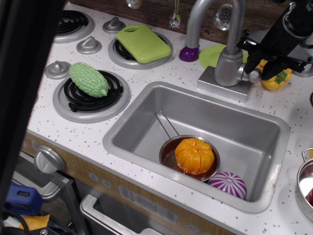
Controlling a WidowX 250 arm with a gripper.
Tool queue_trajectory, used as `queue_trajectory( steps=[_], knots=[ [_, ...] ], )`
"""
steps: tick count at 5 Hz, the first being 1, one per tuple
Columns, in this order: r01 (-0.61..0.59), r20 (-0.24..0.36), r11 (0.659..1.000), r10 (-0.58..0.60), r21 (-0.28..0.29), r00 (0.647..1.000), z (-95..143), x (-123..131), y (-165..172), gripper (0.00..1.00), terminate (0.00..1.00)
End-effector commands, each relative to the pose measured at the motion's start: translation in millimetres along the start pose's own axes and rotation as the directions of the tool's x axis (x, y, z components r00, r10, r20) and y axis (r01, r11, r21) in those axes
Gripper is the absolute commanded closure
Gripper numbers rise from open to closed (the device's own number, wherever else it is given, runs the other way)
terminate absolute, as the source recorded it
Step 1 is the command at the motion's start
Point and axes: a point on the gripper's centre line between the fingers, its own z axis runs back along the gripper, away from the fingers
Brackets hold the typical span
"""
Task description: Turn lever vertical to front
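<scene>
The silver faucet point(227, 63) stands behind the sink, with its tall curved spout above. The lever's stubby silver arm point(253, 75) sticks out to the right of the faucet body. Its flat paddle handle is almost wholly hidden behind my black gripper point(261, 62). The gripper reaches down from the upper right and its two dark fingers point(251, 58) stand spread on either side of where the paddle rises. I cannot tell whether they touch it.
A yellow pepper point(279, 79) lies partly hidden behind the gripper. The sink point(146, 115) holds a pot with an orange pumpkin point(194, 155) and a purple onion point(228, 184). A green plate point(211, 55), a purple cup point(189, 53), a green cutting board point(143, 43) and a green gourd point(88, 79) sit to the left.
</scene>
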Motion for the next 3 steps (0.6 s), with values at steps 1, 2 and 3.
queue_trajectory(
  steps=[1,2,3],
  knots=[
    [-0.098,0.009,0.988,0.100,-0.117,0.995,16.1,-1.3,8.7,0.00,0.00],
    [-0.095,0.015,0.986,0.098,-0.138,0.995,5.8,-3.4,10.9,0.00,0.00],
    [-0.086,0.014,0.985,0.089,-0.152,0.996,1.0,-1.3,13.0,0.00,0.00]
  ],
)
